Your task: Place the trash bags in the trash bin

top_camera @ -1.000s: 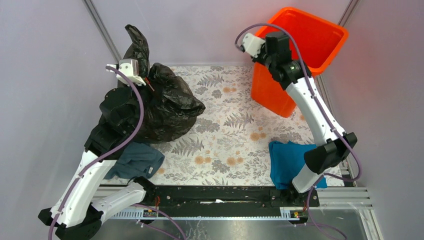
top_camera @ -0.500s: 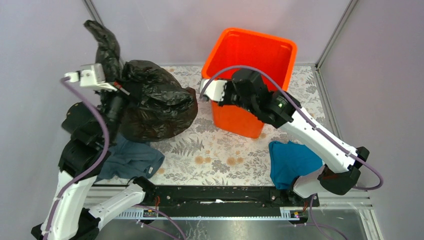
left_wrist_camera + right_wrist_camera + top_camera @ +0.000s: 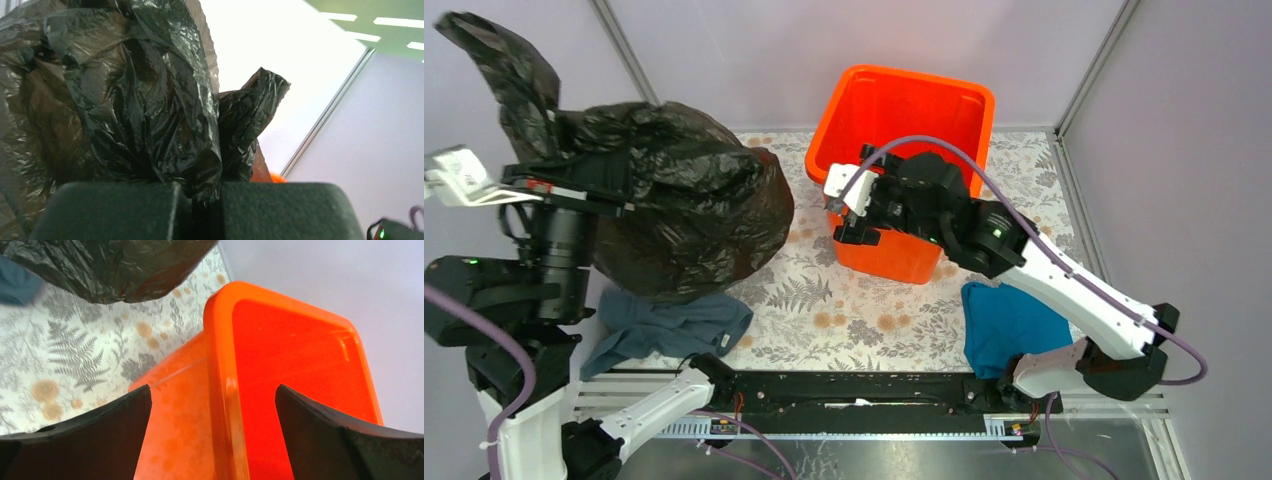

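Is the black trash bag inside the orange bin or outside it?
Outside. The trash bag hangs pinched in the left gripper, left of the trash bin, whose visible interior shows only orange.

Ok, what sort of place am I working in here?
Probably a walled-in robot test cell: plain grey panel walls, metal corner posts, and a floral mat as the worktop.

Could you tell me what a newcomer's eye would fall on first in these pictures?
The big, glossy black trash bag dominates the left side, held up by the left gripper, whose fingers are shut on a gathered fold. Next comes the bright orange trash bin, standing at the far middle of the floral table, with the open right gripper straddling its rim.
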Tool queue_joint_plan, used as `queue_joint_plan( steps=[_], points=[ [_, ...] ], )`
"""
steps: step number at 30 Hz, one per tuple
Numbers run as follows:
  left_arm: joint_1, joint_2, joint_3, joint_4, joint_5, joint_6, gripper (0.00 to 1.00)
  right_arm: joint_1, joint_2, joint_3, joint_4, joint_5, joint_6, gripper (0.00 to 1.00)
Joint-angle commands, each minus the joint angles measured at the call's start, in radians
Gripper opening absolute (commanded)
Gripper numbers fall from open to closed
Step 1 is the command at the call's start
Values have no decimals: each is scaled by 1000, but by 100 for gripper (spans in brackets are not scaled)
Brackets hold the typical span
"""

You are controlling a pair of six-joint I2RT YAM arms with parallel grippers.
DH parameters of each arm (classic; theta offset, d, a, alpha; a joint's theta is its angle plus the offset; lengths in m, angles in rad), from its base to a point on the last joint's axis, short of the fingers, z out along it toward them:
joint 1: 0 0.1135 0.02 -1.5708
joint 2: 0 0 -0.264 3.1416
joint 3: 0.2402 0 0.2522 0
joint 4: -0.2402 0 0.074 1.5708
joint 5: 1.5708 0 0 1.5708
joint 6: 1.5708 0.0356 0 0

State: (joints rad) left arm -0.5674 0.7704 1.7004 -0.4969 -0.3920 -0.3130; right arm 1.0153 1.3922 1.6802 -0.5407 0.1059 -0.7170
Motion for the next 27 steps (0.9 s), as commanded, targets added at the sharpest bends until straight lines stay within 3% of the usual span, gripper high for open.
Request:
queue_joint_plan(
  steps=[1, 7, 13, 18, 23, 27],
  points=[
    [1, 72, 118, 177, 52, 50, 0, 8, -157, -111, 253, -14, 167, 100],
    [1, 224, 207, 487, 234, 63, 0, 7, -285, -269, 388, -86, 318, 100],
    [1, 508, 428, 754, 519, -60, 0, 8, -436, -389, 419, -25, 377, 100],
    [1, 752, 682, 945, 714, -206, 0, 7, -573, -477, 408, -73, 395, 100],
    [-14, 954, 864, 1141, 651, -363, 0, 8, -635, -520, 376, -62, 424, 100],
    [-52, 1031, 879, 1225, 545, -432, 0, 8, -669, -569, 380, -20, 431, 100]
  ],
)
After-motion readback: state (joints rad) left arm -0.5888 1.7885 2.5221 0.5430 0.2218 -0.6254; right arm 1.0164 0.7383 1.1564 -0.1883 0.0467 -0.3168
